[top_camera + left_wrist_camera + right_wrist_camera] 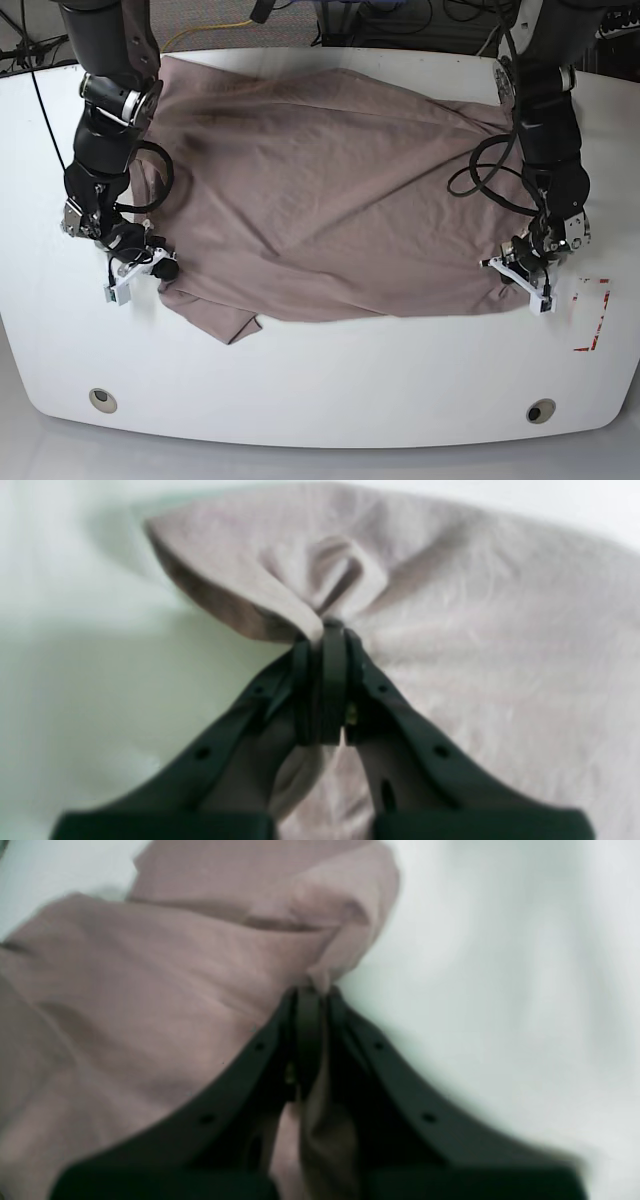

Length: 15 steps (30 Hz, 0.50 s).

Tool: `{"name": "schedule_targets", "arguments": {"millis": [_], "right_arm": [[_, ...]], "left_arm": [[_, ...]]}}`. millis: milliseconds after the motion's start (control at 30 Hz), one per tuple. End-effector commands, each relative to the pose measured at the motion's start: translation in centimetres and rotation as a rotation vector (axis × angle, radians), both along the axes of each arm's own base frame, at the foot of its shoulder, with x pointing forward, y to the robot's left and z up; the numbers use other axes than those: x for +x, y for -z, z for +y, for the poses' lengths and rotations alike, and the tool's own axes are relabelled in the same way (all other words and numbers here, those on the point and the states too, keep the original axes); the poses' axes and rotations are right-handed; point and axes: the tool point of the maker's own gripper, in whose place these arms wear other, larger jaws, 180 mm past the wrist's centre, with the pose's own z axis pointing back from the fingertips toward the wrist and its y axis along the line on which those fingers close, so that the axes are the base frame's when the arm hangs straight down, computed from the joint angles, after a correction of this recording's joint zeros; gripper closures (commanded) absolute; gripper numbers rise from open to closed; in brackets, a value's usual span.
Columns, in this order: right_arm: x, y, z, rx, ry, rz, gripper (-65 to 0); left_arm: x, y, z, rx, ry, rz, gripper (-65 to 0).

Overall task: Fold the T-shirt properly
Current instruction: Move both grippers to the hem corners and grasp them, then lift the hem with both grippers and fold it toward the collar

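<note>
A: What is being seen around the T-shirt [330, 200], and is anything standing in the way?

B: One T-shirt is being shown spread wrinkled over the white tabletop [330, 390], with its far part reaching the tabletop's back edge. A small red-and-white sticker [592, 315] is being seen on the bare surface just beside the left end effector [527, 275]. Two round holes [101, 399] are being noted near the front edge, one toward each front corner. Black cables [480, 175] are being draped over the cloth beside each arm. Behind the tabletop, a floor with tangled cords, one of them yellow [205, 30], is being glimpsed.

A: How are the end effectors being held?

B: Two are being counted. In the left wrist view the left one's jaws are being pressed together on a bunched fold at the shirt's edge. The right end effector [150, 265] is being kept closed as well, with a pinch of the shirt's edge caught between its jaws in its own wrist view.

A: And the edges, the room for moving?

B: The shirt's near hem is being left well apart from the front edge, so a broad band of bare tabletop is being offered there. Narrower bare strips are being left outside each end effector, toward the side edges.
</note>
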Motion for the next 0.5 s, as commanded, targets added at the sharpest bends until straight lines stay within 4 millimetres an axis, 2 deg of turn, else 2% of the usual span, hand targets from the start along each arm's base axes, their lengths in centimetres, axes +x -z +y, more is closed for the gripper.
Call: {"name": "schedule_targets", "arguments": {"millis": [0, 233, 400, 467], "right_arm": [[2.8, -5.5, -1.8, -0.065, 0.004, -0.147, 0.0], [4.1, -10.8, -2.4, -0.18, -0.04, -0.222, 0.0], [5.8, -14.8, -2.7, -0.219, -0.046, -0.28, 0.0], [6.6, -16.9, -2.8, -0.239, -0.051, -0.3, 0.0]], "left_arm": [[1.2, -4.0, 1.8, 0.063, -0.004, -0.089, 0.0], [2.3, -10.8, 2.0, 0.148, 0.018, -0.21, 0.0], [2.9, -16.5, 1.6, 0.207, 0.028, -0.321, 0.0], [3.2, -19.4, 1.5, 0.233, 0.03, -0.364, 0.0]]}}
